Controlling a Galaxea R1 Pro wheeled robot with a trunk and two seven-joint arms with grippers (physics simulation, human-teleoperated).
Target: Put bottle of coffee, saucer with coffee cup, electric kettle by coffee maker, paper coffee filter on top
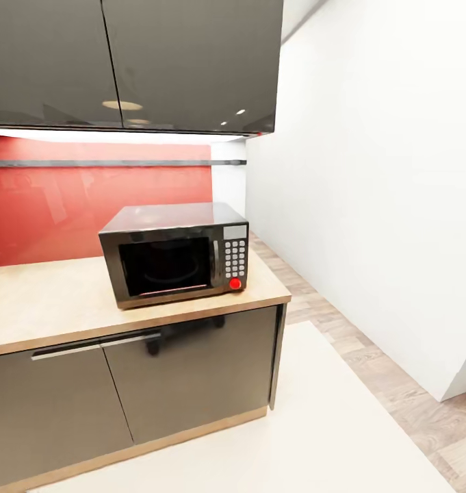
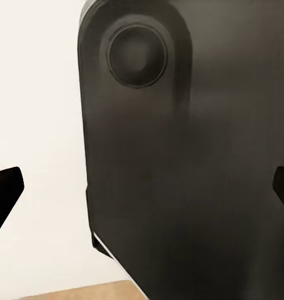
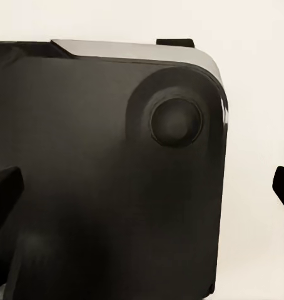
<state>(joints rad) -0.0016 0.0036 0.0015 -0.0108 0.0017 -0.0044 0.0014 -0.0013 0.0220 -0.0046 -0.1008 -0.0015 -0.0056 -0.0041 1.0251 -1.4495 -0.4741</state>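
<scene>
The kitchen countertop, here the desk [image 1: 48,301], runs in from the left edge of the head view, a light wood-grain slab over grey cabinets [image 1: 191,373]. Its bare area lies left of the microwave [image 1: 174,253], which occupies the right end and is the main obstacle to any placement there. Red backsplash [image 1: 89,205] and dark wall cabinets [image 1: 185,61] close the space above. Coffee maker, bottle, saucer, cup and kettle are not present at this end.

Handling estimate: cup and saucer are likely light, rigid and breakable; the kettle's handle is the probable grip point.

Left claw [image 2: 142,187]: tips spread wide, nothing between them. Right claw [image 3: 142,187]: likewise spread, empty, facing the robot's dark body panel [image 3: 104,187].
</scene>
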